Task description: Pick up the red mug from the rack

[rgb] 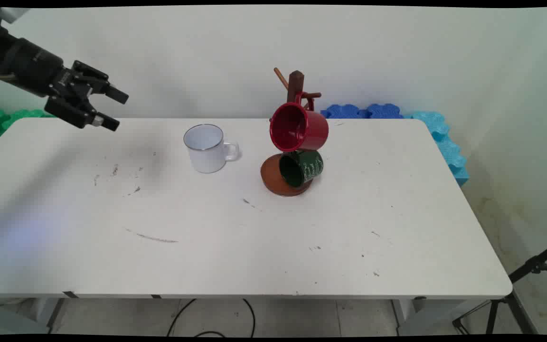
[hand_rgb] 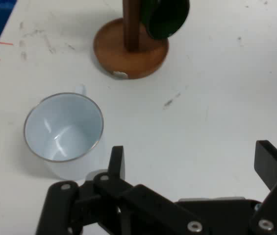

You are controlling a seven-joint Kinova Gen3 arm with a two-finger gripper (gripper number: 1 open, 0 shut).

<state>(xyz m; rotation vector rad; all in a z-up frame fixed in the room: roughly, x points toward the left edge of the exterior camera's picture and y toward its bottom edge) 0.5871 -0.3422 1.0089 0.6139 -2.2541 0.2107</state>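
Main view showed my gripper [rgb: 117, 110] raised above the table's [rgb: 235, 247] far left corner, fingers spread apart and holding nothing. In the hand view the same fingers [hand_rgb: 116, 161] rose from the bottom edge, wide apart, with bare tabletop between them.

Moving right, I saw scuff marks [rgb: 114, 170] on the table's left half, and a longer smear [rgb: 152, 236] nearer the front edge.

Next came a white mug [rgb: 205, 148], upright, mouth up, handle pointing toward the right edge. It sat toward the far edge, a little left of the middle, well apart from the gripper. From the hand view the mug [hand_rgb: 63, 131] lay just beyond the left finger, its dark rim and pale inside plain to see.

Just right of it stood a wooden mug tree [rgb: 296, 85] on a round brown base [rgb: 273, 180]. A red mug [rgb: 298, 127] hung from an upper peg, mouth facing the near left. A dark green mug [rgb: 301, 168] with pale lettering hung below it, just above the base. In the hand view I could make out the base [hand_rgb: 131, 54], the post and part of the green mug [hand_rgb: 166, 18].

Behind the far right corner lay blue foam blocks [rgb: 397, 112]; green ones [rgb: 3, 119] sat behind the far left corner.
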